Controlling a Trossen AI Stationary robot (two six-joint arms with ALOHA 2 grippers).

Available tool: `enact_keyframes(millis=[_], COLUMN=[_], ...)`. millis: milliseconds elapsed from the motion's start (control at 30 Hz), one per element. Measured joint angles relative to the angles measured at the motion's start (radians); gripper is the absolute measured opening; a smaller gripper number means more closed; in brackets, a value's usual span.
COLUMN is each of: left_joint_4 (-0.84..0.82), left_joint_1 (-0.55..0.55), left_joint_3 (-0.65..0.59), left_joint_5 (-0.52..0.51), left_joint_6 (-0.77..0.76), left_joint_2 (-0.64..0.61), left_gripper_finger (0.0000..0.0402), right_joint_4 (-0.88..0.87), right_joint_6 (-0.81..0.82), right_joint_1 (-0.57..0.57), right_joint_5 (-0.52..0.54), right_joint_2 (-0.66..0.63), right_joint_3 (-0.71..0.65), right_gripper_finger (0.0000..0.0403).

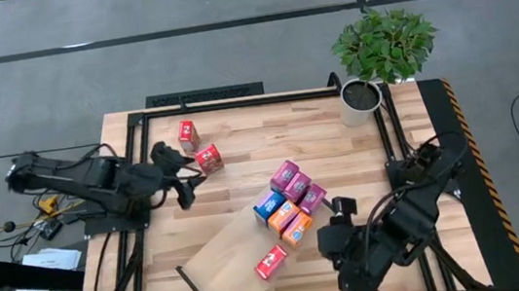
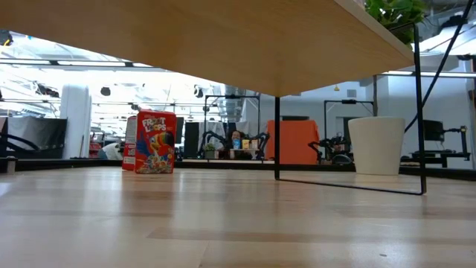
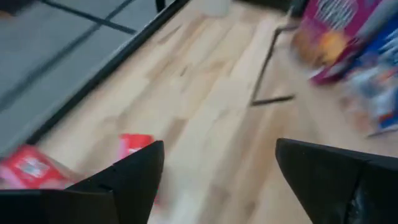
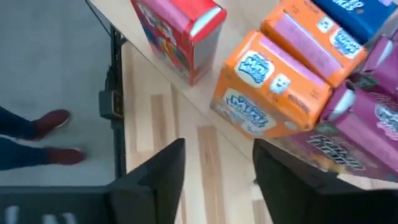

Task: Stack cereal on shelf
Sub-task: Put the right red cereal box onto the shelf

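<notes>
Two red cereal boxes [image 1: 188, 134] [image 1: 209, 158] stand on the tabletop at its far left. One red box [image 2: 155, 141] shows upright in the low view. The shelf [image 1: 229, 262], a pale board on thin black legs, lies slantwise at the table's near middle. On it sit magenta [image 1: 284, 175], blue [image 1: 268, 204], orange [image 1: 296, 227] and red [image 1: 272, 262] boxes. My left gripper [image 1: 184, 174] hovers open just left of the nearer loose red box [image 3: 134, 146]. My right gripper [image 1: 340, 207] is open beside the shelf's right end, facing the orange box [image 4: 273, 87].
A white pot [image 1: 360, 100] with a green plant stands at the table's far right corner. A black metal frame [image 1: 235, 102] runs along the table edges. In the right wrist view a person's red shoes [image 4: 53, 121] show on the floor beyond the near edge.
</notes>
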Motion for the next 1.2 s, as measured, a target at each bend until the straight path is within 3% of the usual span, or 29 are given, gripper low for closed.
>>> enact_keyframes(millis=[133,233,400,533,767,1200], left_joint_4=[-0.038,-0.055,-0.049,-0.038,-0.009,-0.024], left_joint_1=[0.075,0.163,0.316,0.391,0.441,0.44], left_joint_3=[0.0,0.0,0.0,0.0,0.0,0.0], left_joint_5=[-0.019,-0.02,0.134,0.197,0.268,0.294], left_joint_6=[0.179,0.197,0.319,0.368,0.43,0.443], left_joint_2=[0.051,0.098,0.185,0.236,0.301,0.426], left_gripper_finger=[0.0326,0.0339,0.0342,0.0343,0.0343,0.0318], right_joint_4=[-0.02,-0.017,-0.018,-0.023,-0.019,-0.02], right_joint_6=[-0.001,-0.02,-0.024,-0.016,0.004,0.035], right_joint_1=[-0.01,-0.015,-0.03,-0.039,-0.043,-0.036], right_joint_5=[0.006,0.015,0.013,0.01,0.01,0.01], right_joint_2=[0.009,0.012,0.011,0.011,0.011,0.011], right_joint_3=[-0.013,-0.039,-0.097,-0.127,-0.129,-0.129], right_gripper_finger=[0.0248,0.0254,0.0255,0.0255,0.0255,0.0255])
